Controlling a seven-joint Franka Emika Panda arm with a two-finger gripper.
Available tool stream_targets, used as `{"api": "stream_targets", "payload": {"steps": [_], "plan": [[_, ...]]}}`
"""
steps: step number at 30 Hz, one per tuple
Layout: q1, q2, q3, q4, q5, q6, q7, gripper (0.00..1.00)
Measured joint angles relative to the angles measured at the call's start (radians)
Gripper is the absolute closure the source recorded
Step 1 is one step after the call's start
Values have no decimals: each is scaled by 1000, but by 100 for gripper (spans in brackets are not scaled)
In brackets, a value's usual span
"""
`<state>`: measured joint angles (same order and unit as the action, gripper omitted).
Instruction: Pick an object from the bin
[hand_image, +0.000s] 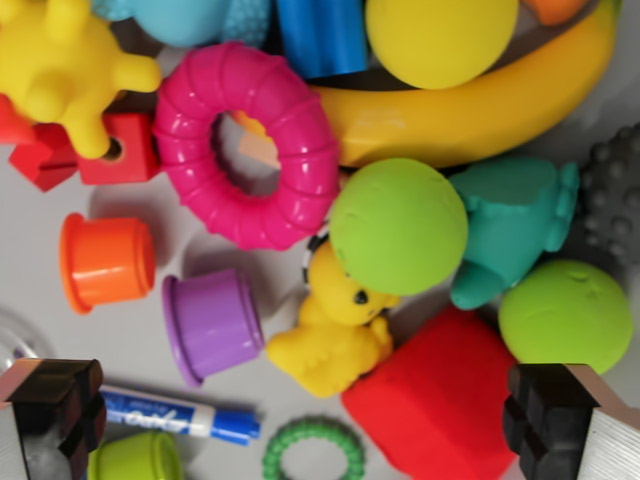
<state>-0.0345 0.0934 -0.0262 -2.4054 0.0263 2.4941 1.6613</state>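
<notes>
My gripper (305, 420) is open, its two black fingertips (60, 400) showing at the bottom left and bottom right corners. Between and above them lies a crowded pile of toys on the grey bin floor (130, 330). A yellow duck (335, 325) sits near the middle, touching a green ball (398, 227) and a red block (440, 400). A purple cup (212, 325) lies on its side left of the duck. A pink ribbed ring (245, 145) lies above them. Nothing is held between the fingers.
An orange cup (105, 262), a yellow spiky toy (65, 65), red blocks (115, 150), a yellow banana (480, 115), a teal figure (515, 225), a second green ball (565, 315), a blue marker (180, 415), a green ring (315, 450) and a dark bumpy ball (615, 205) crowd the bin.
</notes>
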Motion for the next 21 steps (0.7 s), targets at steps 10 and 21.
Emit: {"api": "stream_targets", "payload": {"steps": [10, 21], "plan": [[0, 15, -12, -54, -3, 69, 141, 0], [0, 47, -25, -104, -4, 151, 274, 0]]}}
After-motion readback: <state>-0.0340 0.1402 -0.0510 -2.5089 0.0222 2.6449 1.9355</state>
